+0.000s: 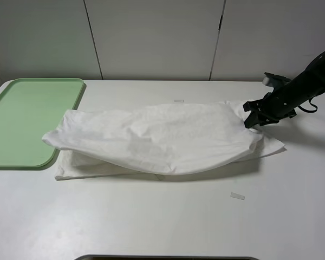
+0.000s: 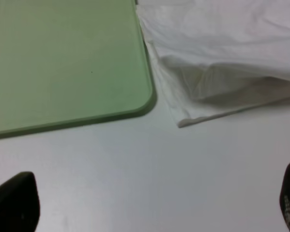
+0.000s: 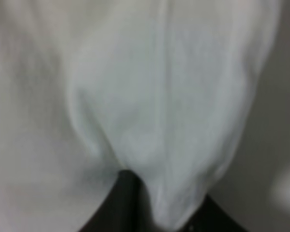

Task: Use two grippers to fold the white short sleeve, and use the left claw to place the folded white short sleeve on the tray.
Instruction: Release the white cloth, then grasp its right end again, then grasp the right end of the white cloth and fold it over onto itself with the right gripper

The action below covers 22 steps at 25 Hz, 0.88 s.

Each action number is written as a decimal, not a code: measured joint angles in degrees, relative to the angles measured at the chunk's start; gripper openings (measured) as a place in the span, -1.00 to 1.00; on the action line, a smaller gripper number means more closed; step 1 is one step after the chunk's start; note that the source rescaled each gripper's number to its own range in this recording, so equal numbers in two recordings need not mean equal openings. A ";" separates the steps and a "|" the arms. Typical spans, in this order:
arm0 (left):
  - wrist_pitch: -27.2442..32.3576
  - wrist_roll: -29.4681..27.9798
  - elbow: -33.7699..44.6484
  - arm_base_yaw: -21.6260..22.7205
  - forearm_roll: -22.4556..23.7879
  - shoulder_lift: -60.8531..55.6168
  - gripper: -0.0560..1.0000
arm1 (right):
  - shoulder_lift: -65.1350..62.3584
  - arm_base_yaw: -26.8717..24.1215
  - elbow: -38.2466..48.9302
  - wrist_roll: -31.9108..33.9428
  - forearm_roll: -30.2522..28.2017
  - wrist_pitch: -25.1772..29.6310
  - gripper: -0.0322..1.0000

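Note:
The white short sleeve (image 1: 151, 138) lies partly folded across the middle of the table, its left end lapping over the corner of the pale green tray (image 1: 27, 119). At the shirt's right end, my right gripper (image 1: 249, 122) pinches a bunch of cloth. In the right wrist view the white short sleeve (image 3: 150, 96) gathers to a point between the dark fingers (image 3: 116, 203). My left gripper (image 2: 152, 205) stands open over bare table, fingertips wide apart, near the tray (image 2: 63, 63) corner and the shirt's (image 2: 222, 48) folded edge. The left arm does not show in the exterior high view.
Two small tape strips lie on the table, one (image 1: 237, 196) in front of the shirt and one (image 1: 179, 101) behind it. White wall panels stand behind the table. A dark edge (image 1: 168, 258) runs along the table's front.

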 joint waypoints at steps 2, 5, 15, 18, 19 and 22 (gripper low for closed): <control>0.00 0.00 0.00 0.00 0.00 0.00 1.00 | 0.17 0.53 0.00 0.05 0.47 0.14 -0.58; 0.00 0.00 0.00 0.00 0.00 0.00 1.00 | 0.17 0.72 0.05 0.05 0.52 0.24 -0.71; 0.00 0.00 0.00 0.00 0.00 0.00 1.00 | -1.71 0.91 0.16 1.64 -8.66 2.92 -0.87; 0.00 0.00 0.00 0.00 0.00 0.00 1.00 | -5.36 0.91 0.42 2.17 -14.21 5.52 -0.87; 0.00 0.00 0.00 0.00 0.00 0.00 1.00 | -6.36 0.91 0.46 2.17 -15.15 6.16 -0.87; 0.00 0.00 0.00 0.00 0.00 0.00 1.00 | -7.96 0.91 0.46 2.24 -16.51 6.97 -0.87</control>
